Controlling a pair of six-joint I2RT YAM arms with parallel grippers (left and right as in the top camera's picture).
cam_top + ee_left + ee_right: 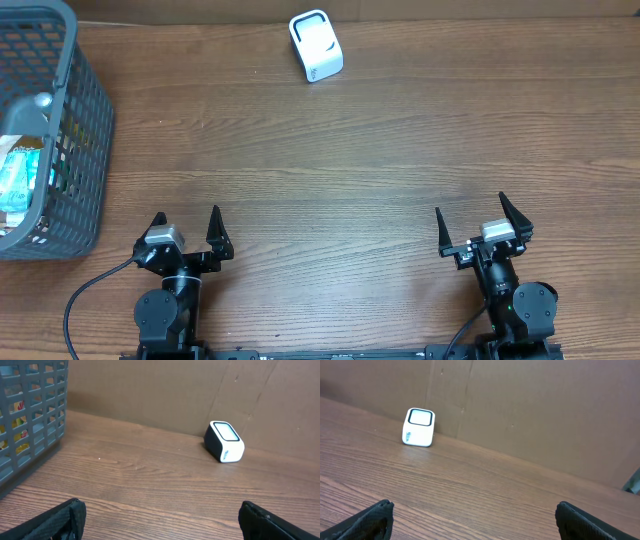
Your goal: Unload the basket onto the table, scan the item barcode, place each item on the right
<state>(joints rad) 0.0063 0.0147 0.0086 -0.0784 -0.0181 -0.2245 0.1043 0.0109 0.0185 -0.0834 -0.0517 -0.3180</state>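
Note:
A small white barcode scanner [316, 45] with a dark window stands at the far edge of the wooden table; it also shows as the scanner [225, 441] in the left wrist view and the scanner [418, 427] in the right wrist view. Packaged items [22, 175] lie inside a grey mesh basket [75, 120] at the far left. My left gripper [187, 222] rests near the front edge, open, nothing between its fingers. My right gripper [469, 216] sits at the front right, also open and empty. Both are far from the scanner.
The basket wall [30, 415] rises at the left of the left wrist view. A brown cardboard backdrop [530, 410] runs along the table's far edge. Bare wood [330, 170] lies between the grippers and the scanner.

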